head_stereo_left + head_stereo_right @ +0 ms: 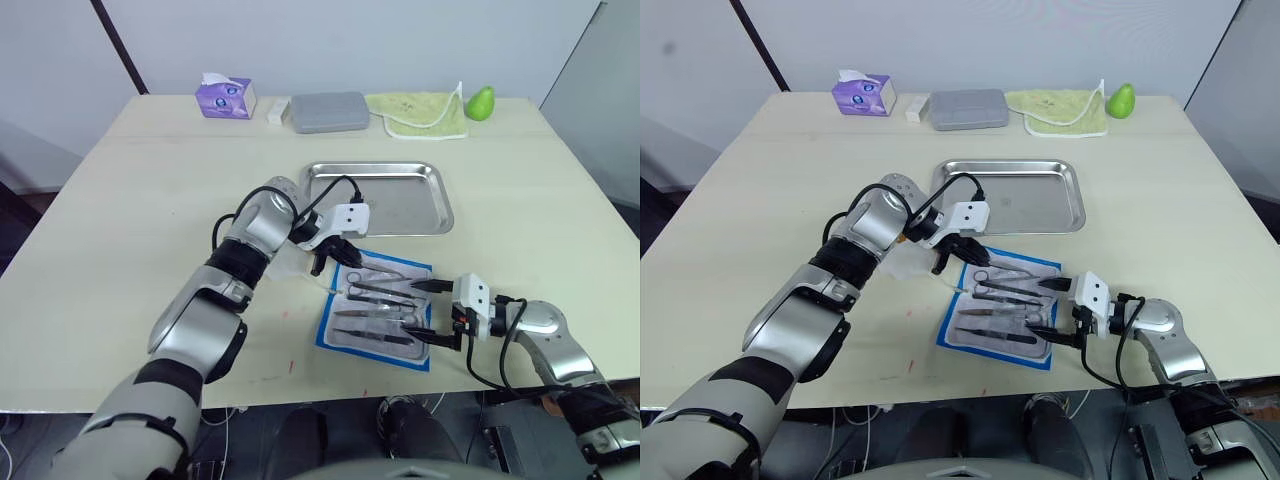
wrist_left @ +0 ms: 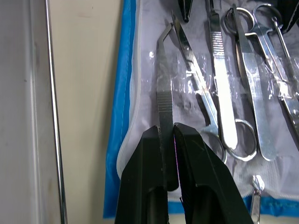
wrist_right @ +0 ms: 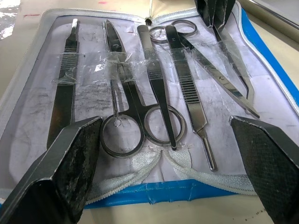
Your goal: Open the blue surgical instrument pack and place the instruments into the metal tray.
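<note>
The blue surgical instrument pack [image 1: 340, 335] lies unfolded near the table's front edge, its pale lining up. Several instruments [image 1: 378, 312], scissors and forceps among them, lie in it under clear straps. My left gripper [image 1: 330, 258] is at the pack's far left corner, shut on the handle of a bent-tip tweezers [image 2: 164, 93] that still rests on the lining. At the pack's right edge my right gripper [image 1: 430, 310] is open, its fingers [image 3: 74, 158] spread wide and holding nothing. The metal tray [image 1: 400, 205] stands just beyond the pack with nothing in it.
Along the far edge stand a purple tissue box [image 1: 225, 97], a grey case [image 1: 327, 111], a yellow-green cloth [image 1: 420, 112] and a green pear [image 1: 481, 101]. A crumpled clear wrapper [image 1: 288, 266] lies left of the pack.
</note>
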